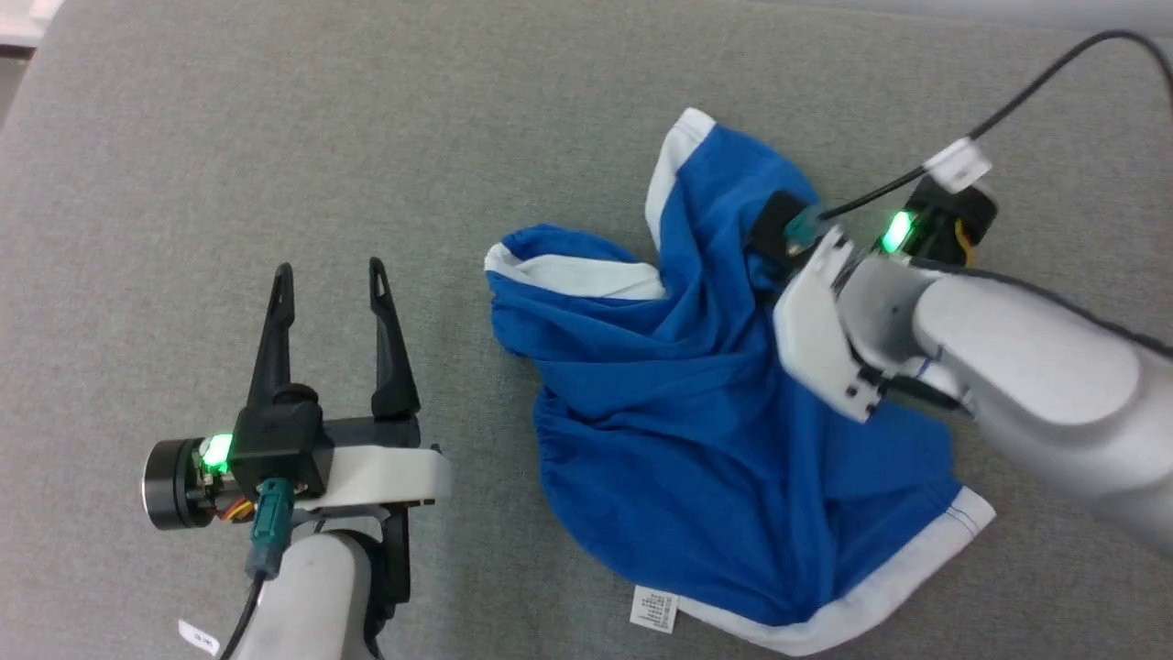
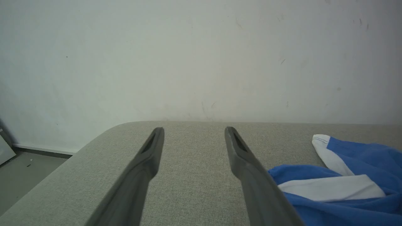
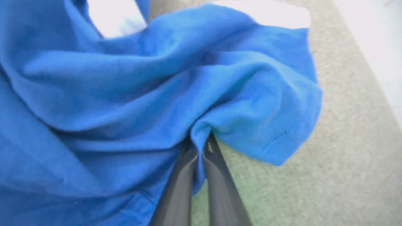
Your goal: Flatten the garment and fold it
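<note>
The garment (image 1: 696, 440) is lying crumpled on the right half of the grey, coarsely woven counter (image 1: 275, 137). Its bright blue knit is bunching into soft ridges and hollows. White bands are edging it at the far tip, along the left fold and along the near hem (image 1: 852, 605). A small white care tag (image 1: 654, 609) is lying flat at the near edge.

The right arm is reaching in from the right, its pale forearm angling down over the cloth. The right claw (image 3: 201, 141) is pinching a peak of blue fabric beside a stitched edge, its dark fingers nearly together with the cloth between them. Through the blur it is hard to tell whether that peak is being lifted off the counter.

The left claw (image 1: 330, 269) is sitting over bare counter, well left of the garment. Its fingers are pointing away from the robot, spread wide and holding nothing.
</note>
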You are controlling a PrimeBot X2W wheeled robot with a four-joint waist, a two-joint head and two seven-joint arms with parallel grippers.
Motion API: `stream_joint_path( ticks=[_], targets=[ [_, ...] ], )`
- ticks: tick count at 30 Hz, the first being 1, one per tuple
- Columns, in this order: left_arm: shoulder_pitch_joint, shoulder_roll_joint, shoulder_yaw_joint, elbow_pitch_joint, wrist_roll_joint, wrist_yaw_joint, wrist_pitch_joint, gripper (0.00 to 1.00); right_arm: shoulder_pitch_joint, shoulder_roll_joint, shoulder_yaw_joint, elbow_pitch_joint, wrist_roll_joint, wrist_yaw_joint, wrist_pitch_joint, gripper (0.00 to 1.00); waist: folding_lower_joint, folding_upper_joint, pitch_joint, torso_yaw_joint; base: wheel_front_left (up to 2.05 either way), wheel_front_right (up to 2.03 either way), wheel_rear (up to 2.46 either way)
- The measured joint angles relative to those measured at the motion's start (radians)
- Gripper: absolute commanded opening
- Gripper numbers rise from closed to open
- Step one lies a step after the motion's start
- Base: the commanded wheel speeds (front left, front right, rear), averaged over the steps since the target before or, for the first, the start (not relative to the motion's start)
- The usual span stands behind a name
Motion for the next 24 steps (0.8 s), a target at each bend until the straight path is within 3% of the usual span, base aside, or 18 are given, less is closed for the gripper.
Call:
stream_joint_path(
  ticks=[4,9,17,24],
  targets=[
    [0.001,-0.002,0.013,0.0,0.009,-0.008,0.0,1.0,-0.07,-0.037,-0.001,0.045,0.037,0.0,-0.14,0.0,0.0,0.0,-0.018,-0.025,0.0,0.0,0.0],
    [0.004,-0.006,0.016,-0.005,0.017,-0.018,0.0,1.0,-0.129,-0.099,-0.007,0.096,0.096,0.0,-0.208,0.0,-0.0001,0.0,-0.036,-0.052,0.0,0.0,0.0],
    [0.003,-0.015,0.014,-0.014,0.024,-0.026,0.0,1.0,-0.138,-0.196,-0.01,0.264,0.159,0.0,-0.209,0.0,0.0,0.0,-0.01,-0.055,0.0,0.0,0.0],
    [0.001,-0.018,0.012,-0.011,0.026,-0.034,0.0,1.0,-0.029,-0.169,-0.01,0.383,0.234,-0.002,-0.175,0.0,0.0,0.0,0.014,-0.042,0.0,0.0,0.0]
  ],
)
